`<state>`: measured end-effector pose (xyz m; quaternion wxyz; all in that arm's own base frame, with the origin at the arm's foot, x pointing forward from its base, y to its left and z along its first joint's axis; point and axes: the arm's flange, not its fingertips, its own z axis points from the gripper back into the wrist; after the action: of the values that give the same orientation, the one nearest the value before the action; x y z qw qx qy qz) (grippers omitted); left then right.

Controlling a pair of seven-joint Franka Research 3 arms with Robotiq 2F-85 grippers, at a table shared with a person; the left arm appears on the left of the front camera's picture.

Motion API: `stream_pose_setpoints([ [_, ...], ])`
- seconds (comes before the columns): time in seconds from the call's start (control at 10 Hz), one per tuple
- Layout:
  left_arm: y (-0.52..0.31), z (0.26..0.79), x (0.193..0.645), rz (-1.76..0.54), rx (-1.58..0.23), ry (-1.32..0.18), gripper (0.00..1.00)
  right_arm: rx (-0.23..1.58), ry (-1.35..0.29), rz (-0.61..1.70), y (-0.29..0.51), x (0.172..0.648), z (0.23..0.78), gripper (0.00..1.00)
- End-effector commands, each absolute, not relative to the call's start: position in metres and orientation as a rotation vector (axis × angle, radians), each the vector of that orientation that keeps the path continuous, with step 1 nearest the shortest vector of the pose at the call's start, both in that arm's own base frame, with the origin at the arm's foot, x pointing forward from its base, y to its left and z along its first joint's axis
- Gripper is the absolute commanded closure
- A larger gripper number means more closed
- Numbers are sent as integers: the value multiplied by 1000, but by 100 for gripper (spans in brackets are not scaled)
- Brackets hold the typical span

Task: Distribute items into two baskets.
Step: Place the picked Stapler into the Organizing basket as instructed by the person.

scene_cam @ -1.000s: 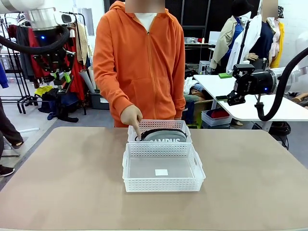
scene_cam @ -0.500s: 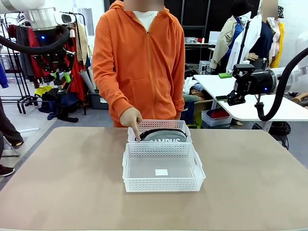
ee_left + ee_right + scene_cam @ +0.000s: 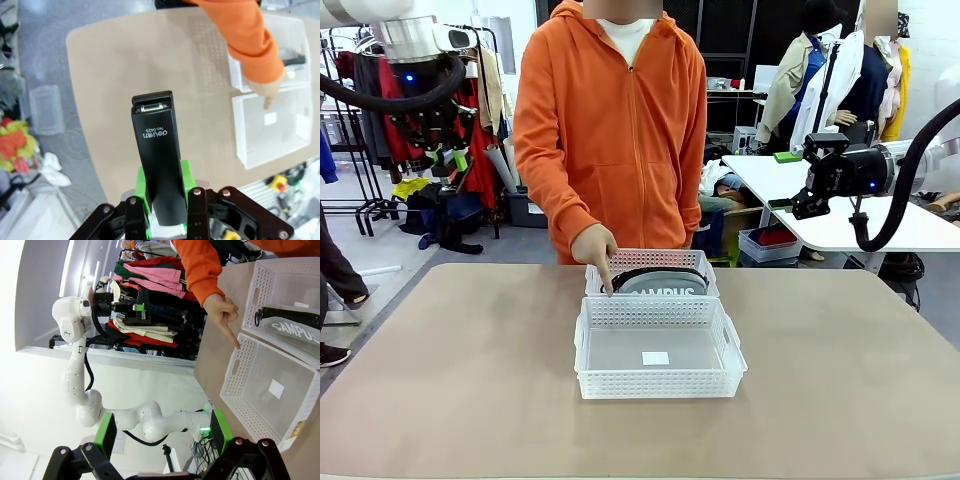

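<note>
Holding the black stapler (image 3: 160, 160) pinched upright, our left gripper (image 3: 161, 192) hangs high above the table (image 3: 440, 380). Our right gripper (image 3: 162, 435) is spread, empty. The person's hand (image 3: 593, 244) points into the near basket (image 3: 658, 346); the CAMPUS pouch (image 3: 662, 281) lies in the far basket (image 3: 650, 259).

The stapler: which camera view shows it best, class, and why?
The left wrist view: the stapler stands close up, clamped in the left end effector. The right wrist view shows it far off; the front view barely shows it.
</note>
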<state>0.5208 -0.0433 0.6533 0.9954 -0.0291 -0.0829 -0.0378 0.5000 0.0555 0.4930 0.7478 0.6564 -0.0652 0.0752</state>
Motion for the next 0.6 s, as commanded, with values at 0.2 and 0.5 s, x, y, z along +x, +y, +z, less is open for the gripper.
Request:
stream_pose_setpoints([
  [0.2, -79, 686, 495, -463, 3, -320, 100, 1434, -150, 160, 55, 499, 495, 0],
  [0.5, -114, 710, 475, -821, 31, -419, 100, 1434, -150, 160, 55, 499, 495, 0],
])
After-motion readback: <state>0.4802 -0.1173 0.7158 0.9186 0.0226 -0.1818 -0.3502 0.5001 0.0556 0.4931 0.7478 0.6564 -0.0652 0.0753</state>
